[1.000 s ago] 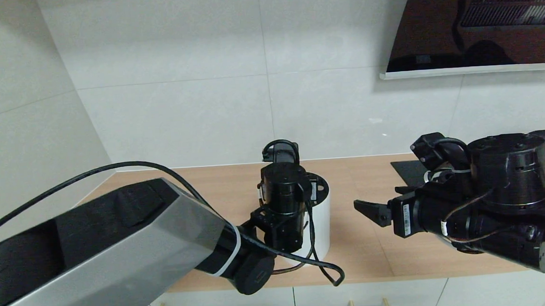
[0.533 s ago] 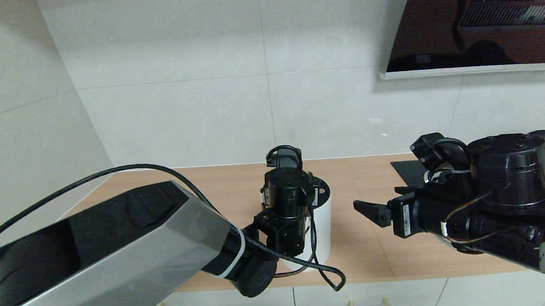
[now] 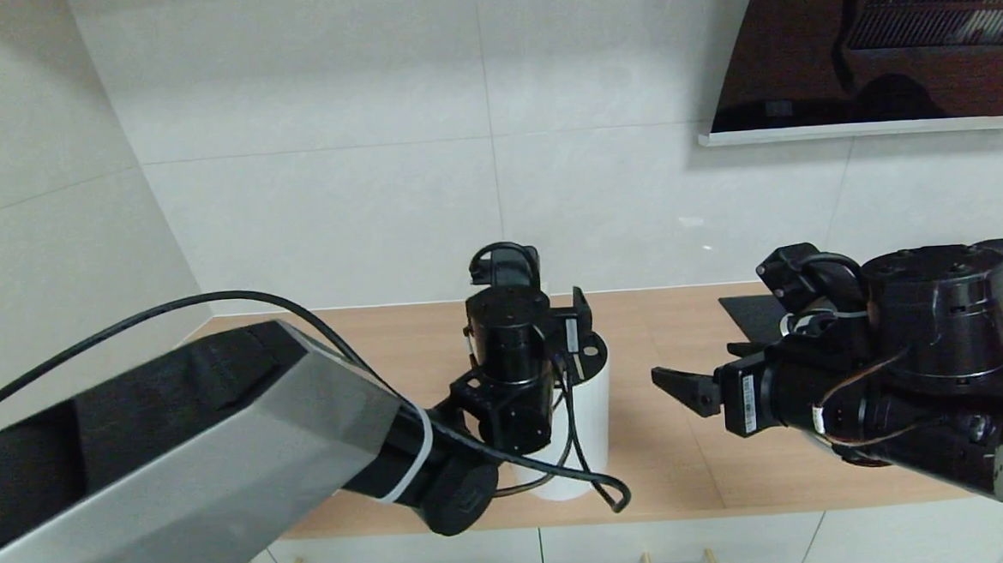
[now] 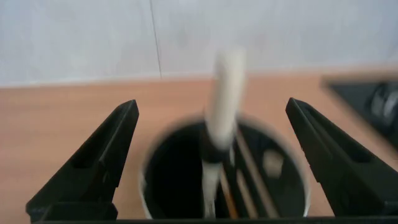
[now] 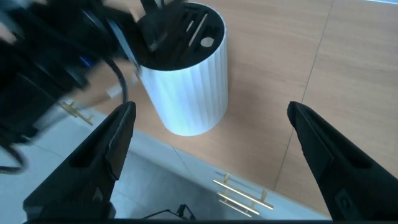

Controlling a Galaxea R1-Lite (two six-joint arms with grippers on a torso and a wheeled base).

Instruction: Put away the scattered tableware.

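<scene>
The left gripper (image 4: 210,124) hovers above the white ribbed cylindrical holder (image 5: 186,93) on the wooden desk (image 3: 384,339), jaws wide. The right gripper (image 5: 211,115) sits beside the holder, jaws wide too.

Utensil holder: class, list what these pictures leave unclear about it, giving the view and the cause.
Head view: the left arm covers the holder's mouth; contents hidden.
Left wrist view: blur; the white-handled utensil cannot be identified.
Right wrist view: the left arm blocks part of the opening.

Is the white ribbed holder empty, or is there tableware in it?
Not empty: the holder has a white-handled utensil standing in it, with empty slots beside it.
</scene>
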